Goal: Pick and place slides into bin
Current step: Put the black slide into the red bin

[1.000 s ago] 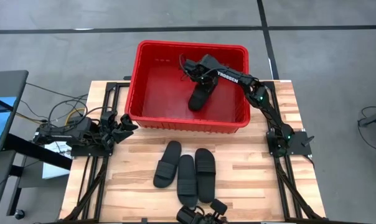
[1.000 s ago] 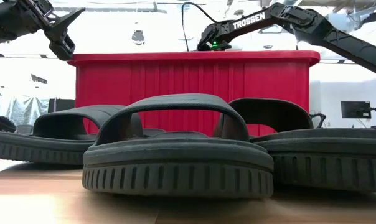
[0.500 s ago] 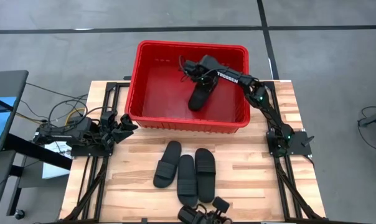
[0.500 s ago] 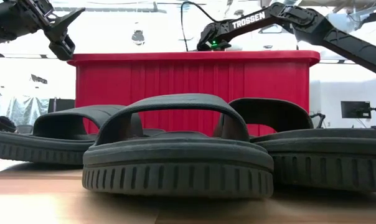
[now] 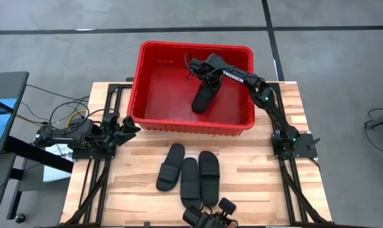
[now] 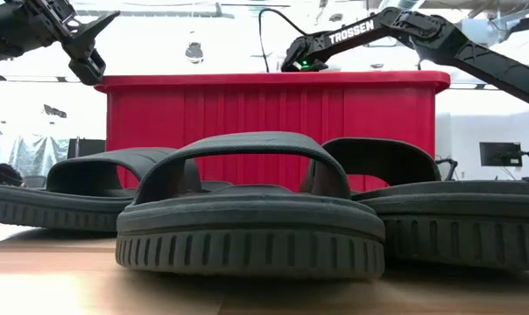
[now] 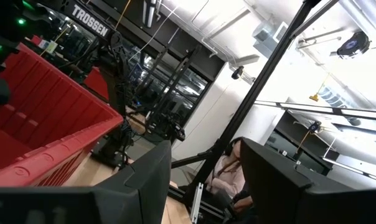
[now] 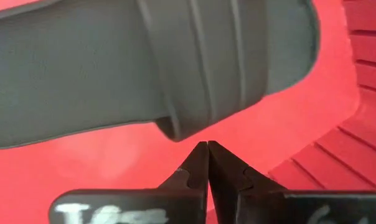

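Note:
One black slide (image 5: 204, 98) lies on the floor of the red bin (image 5: 191, 123); it also shows in the right wrist view (image 8: 144, 68), strap up. My right gripper (image 5: 201, 76) hovers in the bin just over this slide; its fingers (image 8: 206, 155) are shut and empty, with the tips close beside the slide's edge. Three more slides (image 5: 170, 166) (image 5: 190, 182) (image 5: 208, 176) rest sole-down side by side on the table in front of the bin. My left gripper (image 5: 131, 125) waits open (image 7: 206, 186) at the bin's left near corner.
The bin's tall ribbed walls (image 6: 273, 114) stand around my right gripper. The three slides (image 6: 247, 219) lie near the table's front edge. Bare wood shows to their left and right (image 5: 261, 171). Cables and a black stand (image 5: 7, 114) lie beyond the table's left edge.
My right arm has shifted a little inside the bin toward its far right, fingers staying shut. The slide in the bin has stayed where it lay.

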`<move>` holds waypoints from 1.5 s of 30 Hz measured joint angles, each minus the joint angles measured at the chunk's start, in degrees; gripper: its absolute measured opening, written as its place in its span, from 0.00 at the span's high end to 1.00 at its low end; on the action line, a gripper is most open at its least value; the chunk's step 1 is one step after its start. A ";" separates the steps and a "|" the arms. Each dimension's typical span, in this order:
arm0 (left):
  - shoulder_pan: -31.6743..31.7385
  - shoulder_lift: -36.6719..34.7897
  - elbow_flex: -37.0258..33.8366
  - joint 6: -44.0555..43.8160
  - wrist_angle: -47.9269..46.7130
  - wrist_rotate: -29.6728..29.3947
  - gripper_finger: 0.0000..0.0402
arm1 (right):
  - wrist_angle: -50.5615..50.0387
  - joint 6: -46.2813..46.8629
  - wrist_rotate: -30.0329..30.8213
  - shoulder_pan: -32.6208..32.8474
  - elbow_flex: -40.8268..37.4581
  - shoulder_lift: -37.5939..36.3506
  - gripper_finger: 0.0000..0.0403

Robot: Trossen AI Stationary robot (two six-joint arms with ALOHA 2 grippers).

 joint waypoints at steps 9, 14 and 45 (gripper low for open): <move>0.00 0.00 0.00 0.00 0.00 0.02 0.54 | 0.41 1.20 -2.88 0.73 0.00 0.00 1.00; 0.00 0.00 0.00 0.00 0.00 0.02 0.54 | 0.92 1.20 -6.81 0.84 0.00 0.00 1.00; 0.00 0.02 -0.02 0.21 -0.12 0.29 0.54 | 18.10 24.61 -16.00 -0.59 -3.71 -4.00 1.00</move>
